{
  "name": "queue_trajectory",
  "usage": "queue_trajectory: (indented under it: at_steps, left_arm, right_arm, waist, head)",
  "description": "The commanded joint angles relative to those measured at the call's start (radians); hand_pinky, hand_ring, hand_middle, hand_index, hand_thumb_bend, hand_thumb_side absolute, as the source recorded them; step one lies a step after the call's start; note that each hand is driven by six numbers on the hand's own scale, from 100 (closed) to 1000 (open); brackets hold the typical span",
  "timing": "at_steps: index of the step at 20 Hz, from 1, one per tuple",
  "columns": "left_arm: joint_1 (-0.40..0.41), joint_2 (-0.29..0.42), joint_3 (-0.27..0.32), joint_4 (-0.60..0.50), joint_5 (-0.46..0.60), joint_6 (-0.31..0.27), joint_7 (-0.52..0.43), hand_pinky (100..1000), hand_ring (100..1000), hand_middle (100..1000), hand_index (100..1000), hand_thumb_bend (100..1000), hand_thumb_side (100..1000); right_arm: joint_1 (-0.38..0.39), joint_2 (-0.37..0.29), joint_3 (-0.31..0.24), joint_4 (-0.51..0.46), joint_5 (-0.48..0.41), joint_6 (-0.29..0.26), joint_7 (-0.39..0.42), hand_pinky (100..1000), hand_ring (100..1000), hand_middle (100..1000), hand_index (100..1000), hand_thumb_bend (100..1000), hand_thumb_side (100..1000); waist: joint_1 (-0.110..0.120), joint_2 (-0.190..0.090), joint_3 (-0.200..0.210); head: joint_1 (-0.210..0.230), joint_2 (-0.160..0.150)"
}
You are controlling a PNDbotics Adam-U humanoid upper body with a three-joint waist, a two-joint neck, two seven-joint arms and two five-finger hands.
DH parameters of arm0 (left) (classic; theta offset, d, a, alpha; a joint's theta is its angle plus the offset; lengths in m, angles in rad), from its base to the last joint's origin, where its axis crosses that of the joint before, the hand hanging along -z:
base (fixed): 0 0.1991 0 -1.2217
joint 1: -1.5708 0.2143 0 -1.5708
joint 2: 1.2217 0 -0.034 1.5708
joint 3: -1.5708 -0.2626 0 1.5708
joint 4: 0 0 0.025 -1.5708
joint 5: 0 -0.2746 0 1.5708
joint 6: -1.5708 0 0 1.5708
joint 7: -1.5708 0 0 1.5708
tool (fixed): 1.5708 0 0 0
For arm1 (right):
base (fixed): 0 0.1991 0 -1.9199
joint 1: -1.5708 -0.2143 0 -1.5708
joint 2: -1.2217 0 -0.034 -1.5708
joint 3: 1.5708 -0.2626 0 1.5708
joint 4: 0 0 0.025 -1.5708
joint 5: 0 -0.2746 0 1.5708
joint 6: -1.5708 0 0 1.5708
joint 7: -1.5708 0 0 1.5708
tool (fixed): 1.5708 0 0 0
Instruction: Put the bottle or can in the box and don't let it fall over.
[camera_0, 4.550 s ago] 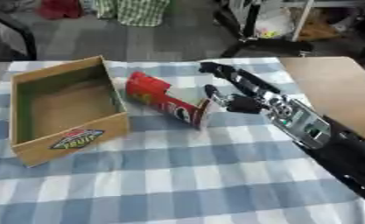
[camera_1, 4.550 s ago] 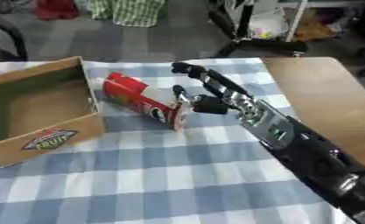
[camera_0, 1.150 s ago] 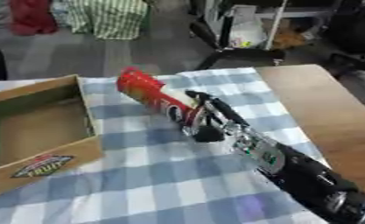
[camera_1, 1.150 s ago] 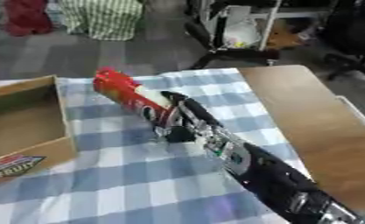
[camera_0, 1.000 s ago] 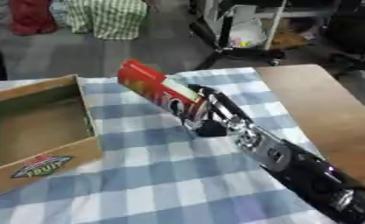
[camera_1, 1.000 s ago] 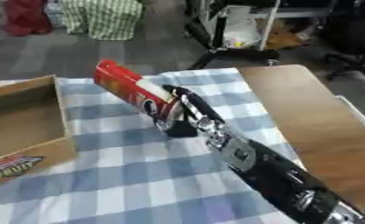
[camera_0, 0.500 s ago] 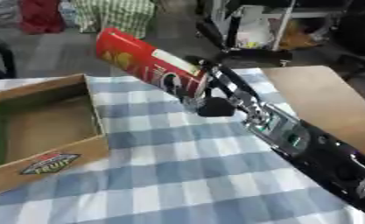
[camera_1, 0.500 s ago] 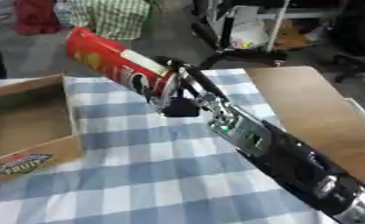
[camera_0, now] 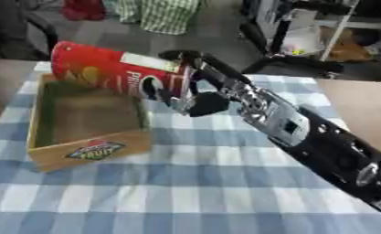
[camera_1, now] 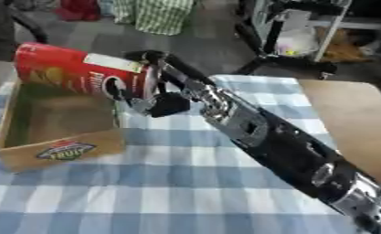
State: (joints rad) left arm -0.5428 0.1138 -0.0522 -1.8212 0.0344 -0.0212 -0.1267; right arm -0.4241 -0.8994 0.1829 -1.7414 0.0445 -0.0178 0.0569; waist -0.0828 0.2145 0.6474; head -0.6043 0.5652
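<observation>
Raised since earlier, red can (camera_0: pixel 117 73) now hangs over cardboard box (camera_0: pixel 87 122).
Right hand (camera_0: pixel 195 93) fingers grasp its base; can lies tilted, nearly horizontal.

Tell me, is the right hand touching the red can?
Touching. The left eye view shows the right hand with fingers curled round the can at its lower end.

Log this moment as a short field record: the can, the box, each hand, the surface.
can: red chip can, held off the table, lying nearly sideways above the box
box: open cardboard box, nothing inside, fruit label on front wall
right hand: right hand, fingers curled round the can's end
left hand: not in view
surface: blue and white checked tablecloth
</observation>
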Motion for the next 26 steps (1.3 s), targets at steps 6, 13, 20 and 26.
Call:
queue_trajectory:
  at_steps: [6,13,20,26]
  left_arm:
    - [-0.042,0.001,0.001,-0.037,0.018,-0.002,0.003,898,717,696,901,302,889]
    - [-0.057,-0.003,0.002,-0.036,0.021,0.002,0.004,898,716,696,901,305,887]
    - [-0.058,-0.003,0.003,-0.032,0.021,0.003,0.005,898,716,695,901,305,888]
    - [-0.049,0.004,0.01,-0.029,0.021,0.003,0.012,899,713,691,901,306,888]
  right_arm:
    - [-0.054,0.025,0.016,0.064,0.067,-0.029,0.119,434,556,501,933,100,100]
    - [-0.062,0.052,0.027,0.1,0.158,-0.06,0.101,929,1000,886,1000,198,642]
    - [-0.051,0.059,0.016,0.097,0.234,-0.048,-0.021,1000,1000,918,1000,316,711]
    - [-0.032,0.059,-0.011,0.067,0.082,0.016,-0.217,951,1000,860,983,187,678]
  waist:
    - [-0.022,-0.007,0.026]
    - [-0.033,-0.007,0.031]
    - [-0.033,-0.01,0.023]
    - [-0.026,-0.013,-0.005]
  head:
    - [-0.006,0.035]
    - [-0.004,0.031]
    - [-0.009,0.021]
    - [0.01,0.025]
